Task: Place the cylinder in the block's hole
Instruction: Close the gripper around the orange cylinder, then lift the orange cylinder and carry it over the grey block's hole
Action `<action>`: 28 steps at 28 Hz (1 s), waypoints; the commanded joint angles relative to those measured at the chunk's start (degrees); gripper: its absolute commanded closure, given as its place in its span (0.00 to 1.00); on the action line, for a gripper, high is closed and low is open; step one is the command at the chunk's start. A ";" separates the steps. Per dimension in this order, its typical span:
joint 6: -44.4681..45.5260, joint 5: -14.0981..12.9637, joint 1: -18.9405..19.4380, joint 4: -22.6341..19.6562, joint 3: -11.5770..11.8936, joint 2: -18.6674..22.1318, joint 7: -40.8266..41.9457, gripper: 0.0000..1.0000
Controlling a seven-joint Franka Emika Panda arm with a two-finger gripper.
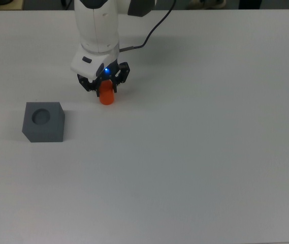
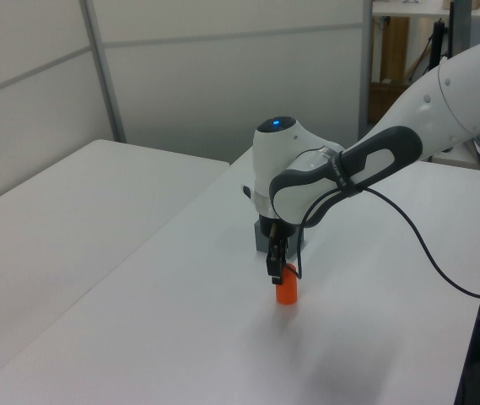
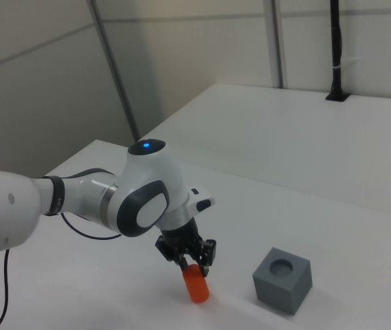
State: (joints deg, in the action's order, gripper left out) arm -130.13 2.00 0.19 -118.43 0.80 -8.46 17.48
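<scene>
The orange-red cylinder (image 1: 106,97) stands upright on the white table. My gripper (image 1: 104,87) is lowered over its top, closed on it, with one finger on each side of its upper part. In the right view the gripper (image 3: 187,264) covers the top of the cylinder (image 3: 196,288). The left view shows the cylinder (image 2: 286,291) just below the gripper (image 2: 277,273). The slate-grey block (image 1: 43,121), round hole facing up, sits apart to the top view's left. It stands at the right view's right, past the cylinder, as the block (image 3: 283,278). In the left view the arm hides part of it.
The white table (image 1: 195,152) stretches wide to the top view's right and bottom. A black cable (image 1: 152,28) trails from the arm toward the top view's upper edge. A second white table (image 3: 305,130) stands behind in the right view.
</scene>
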 commanded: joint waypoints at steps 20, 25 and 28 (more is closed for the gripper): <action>-0.13 -7.53 -8.09 13.84 1.66 -1.29 -2.45 1.00; -0.21 -7.98 -10.38 16.21 2.10 -2.79 -2.45 1.00; -0.30 -7.98 -11.26 17.88 2.10 -4.19 -2.89 1.00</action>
State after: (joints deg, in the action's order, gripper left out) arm -130.13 -4.91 -10.51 -104.23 2.67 -9.22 16.28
